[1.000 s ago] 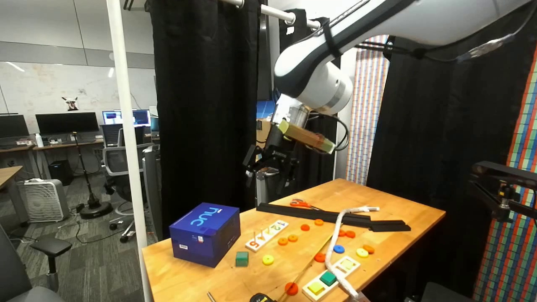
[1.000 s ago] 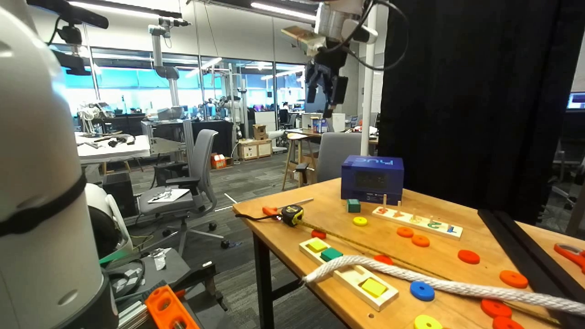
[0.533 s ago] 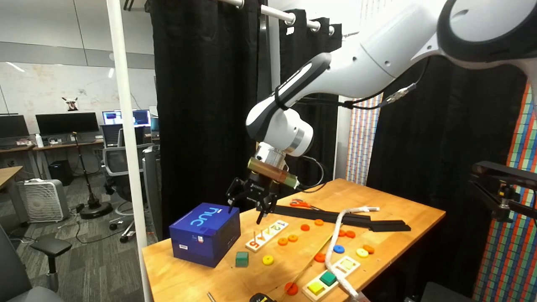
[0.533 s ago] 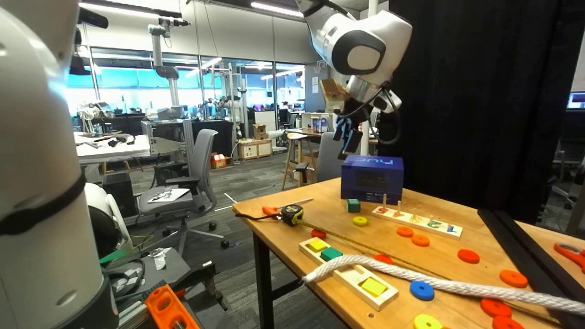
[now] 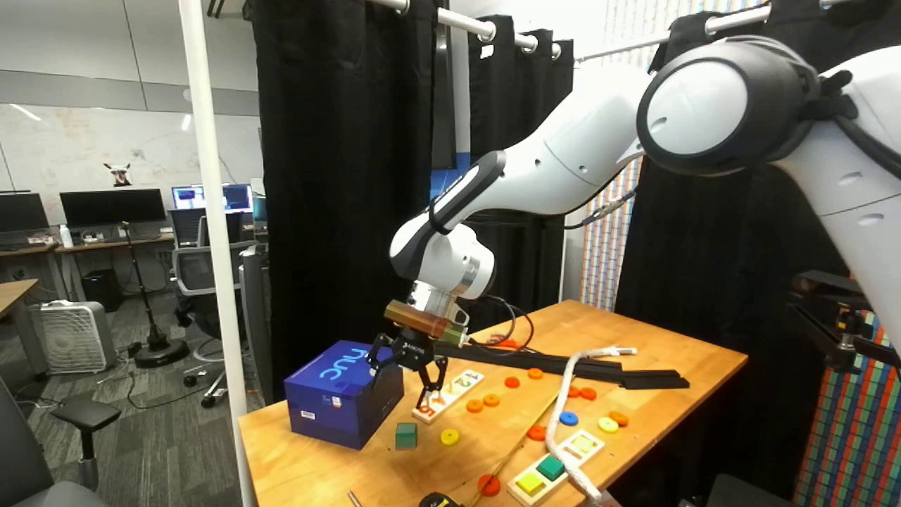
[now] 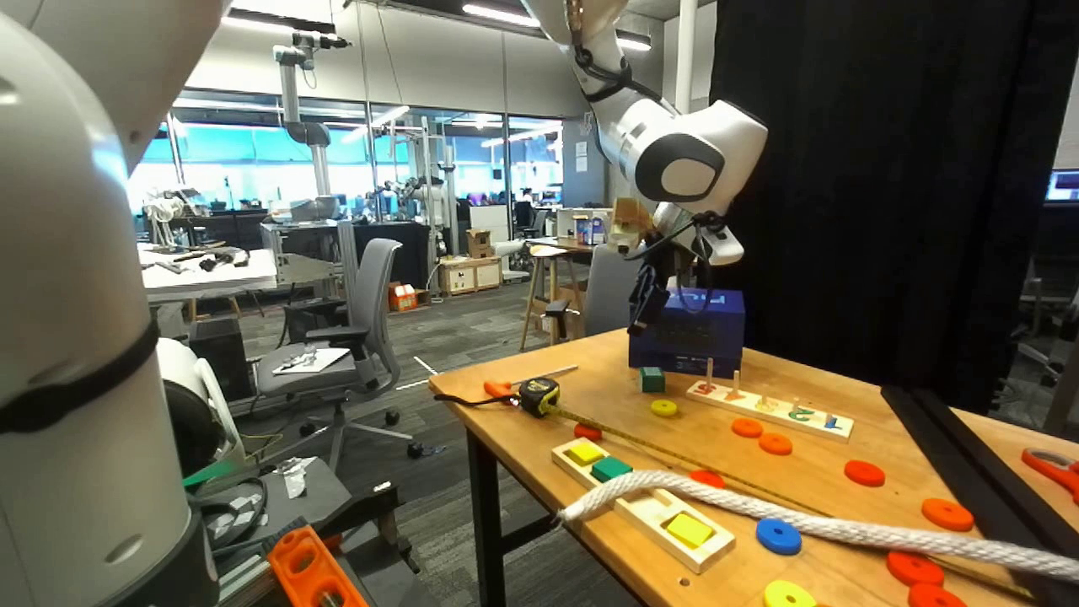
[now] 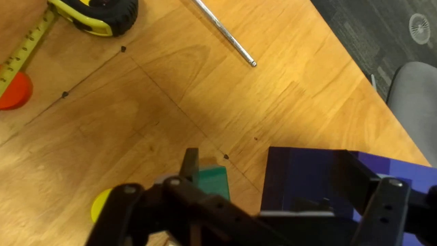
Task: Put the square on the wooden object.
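In an exterior view, from the left, you have the blue box (image 5: pixel 327 415) at lower left, then your claw (image 5: pixel 396 393), which overlaps the box's right side in the frame. Its jaws are spread wide and have hold of nothing. Just right of the claw's middle and below it comes the green square (image 5: pixel 406 436), resting on the table (image 5: pixel 317 472), apart from the jaws. Farther along, at lower right and well apart, lies the wooden object (image 5: pixel 583 457). Both exterior views put the square beneath the claw, so your next move looks mostly downward. The square shows no clear long axis for you to match.

Let the wrist view steer you. Low and near mid-frame, the left jaw partly hides the square; farther right, the right jaw covers part of the blue box. So the square lies to the lower left of mid-gap. I'd judge you should bring the gap that way before descending; otherwise one jaw could land on the square and the other catch the box.
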### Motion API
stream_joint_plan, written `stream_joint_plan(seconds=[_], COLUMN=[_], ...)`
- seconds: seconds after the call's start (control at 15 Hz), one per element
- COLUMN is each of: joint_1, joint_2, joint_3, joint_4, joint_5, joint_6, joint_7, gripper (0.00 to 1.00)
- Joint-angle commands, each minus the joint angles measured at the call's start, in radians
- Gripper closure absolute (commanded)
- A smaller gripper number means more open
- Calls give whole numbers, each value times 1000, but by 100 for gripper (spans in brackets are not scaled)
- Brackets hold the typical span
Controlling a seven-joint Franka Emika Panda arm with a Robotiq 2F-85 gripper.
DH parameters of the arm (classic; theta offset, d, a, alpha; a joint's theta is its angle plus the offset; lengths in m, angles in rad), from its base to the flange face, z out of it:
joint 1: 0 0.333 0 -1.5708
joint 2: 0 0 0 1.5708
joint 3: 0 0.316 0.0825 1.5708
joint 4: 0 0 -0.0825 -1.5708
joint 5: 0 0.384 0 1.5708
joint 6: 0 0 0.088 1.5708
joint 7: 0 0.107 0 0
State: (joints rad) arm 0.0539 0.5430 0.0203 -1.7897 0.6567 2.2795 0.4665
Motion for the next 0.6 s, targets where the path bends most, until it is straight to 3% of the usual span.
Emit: stream_joint_plan(seconds=[0.0,0.53], joint_1=[5,14], joint_2=[82,175], joint_3=[-15,-38], joint_4=[85,168], joint_5=[-31,-140], joint_6=[-25,-74], joint_7=[84,184], gripper=[0,0])
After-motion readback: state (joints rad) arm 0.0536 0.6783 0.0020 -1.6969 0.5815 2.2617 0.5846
